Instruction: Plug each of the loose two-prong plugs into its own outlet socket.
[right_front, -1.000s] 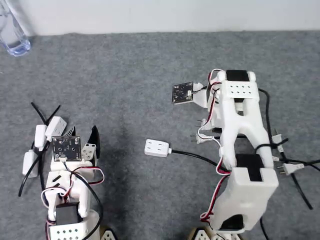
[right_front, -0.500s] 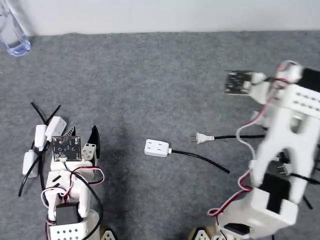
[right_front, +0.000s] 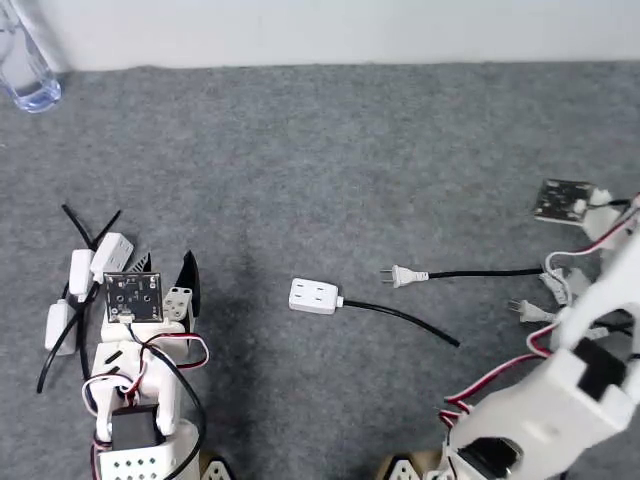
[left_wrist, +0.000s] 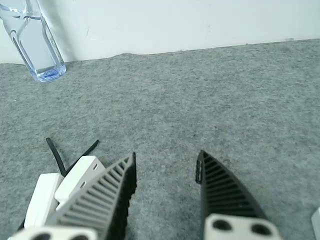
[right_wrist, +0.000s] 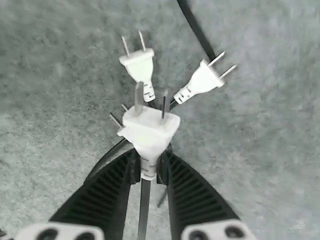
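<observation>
Sockets: four in the high view. Three lie bunched at the left, just beside the left gripper (right_front: 168, 268): far socket (right_front: 112, 250), middle socket (right_front: 80, 272), near socket (right_front: 60, 325). The centre socket (right_front: 313, 296) lies alone mid-table on a black cord (right_front: 400, 318), with nothing plugged into it.

Plugs: three clear in the right wrist view. The held plug (right_wrist: 150, 127) sits in the right gripper (right_wrist: 148, 160), prongs pointing away from the wrist. A second plug (right_wrist: 137, 62) and a third plug (right_wrist: 202, 80) lie on the carpet (right_wrist: 60, 75) just beyond it. The high view shows a lone plug (right_front: 397, 275) near the centre socket but apart from it, prongs towards it. It also shows an edge plug (right_front: 520, 310) beside the right arm (right_front: 560, 390). Whether these match the wrist-view plugs cannot be told.

Glass (right_front: 25, 70): one, at the far left corner.

The left arm (right_front: 140, 410) is folded low at the near edge. Its gripper points at the far wall, jaws spread with nothing between them. The right arm leans from the near edge out to the table's right side, jaws pinching the held plug at its neck.
</observation>
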